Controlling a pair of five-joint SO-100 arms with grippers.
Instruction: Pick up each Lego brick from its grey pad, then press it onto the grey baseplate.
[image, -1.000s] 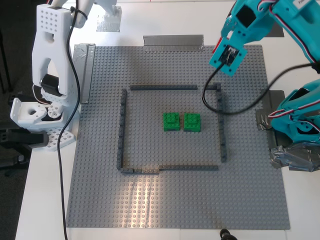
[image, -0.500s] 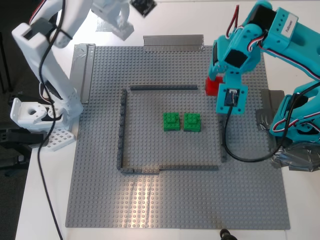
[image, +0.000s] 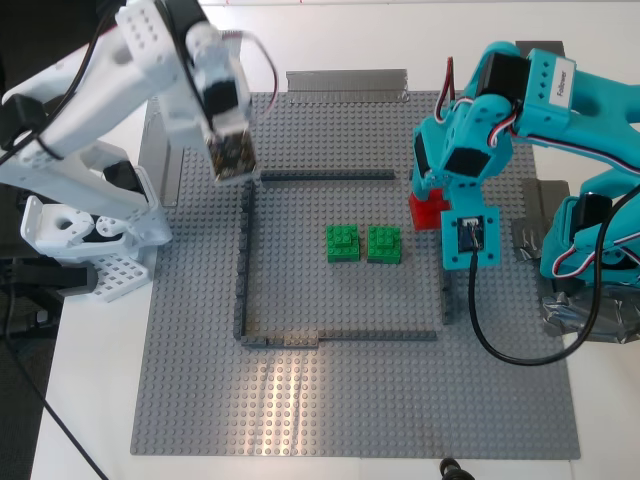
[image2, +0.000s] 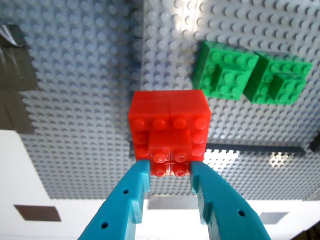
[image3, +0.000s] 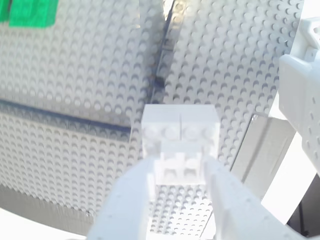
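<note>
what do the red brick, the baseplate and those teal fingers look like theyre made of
Red brick: glossy moulded plastic, going by its sharp studs and even colour. Grey baseplate: likely the same hard plastic, semi-gloss, with glare on its studs. Teal fingers: matte plastic, possibly 3D-printed; layer lines are not clear.

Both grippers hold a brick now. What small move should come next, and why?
Probably lower my first gripper and press the red brick onto the grey baseplate: it hangs over free studs beside the green bricks. My second gripper holds the white brick.
</note>
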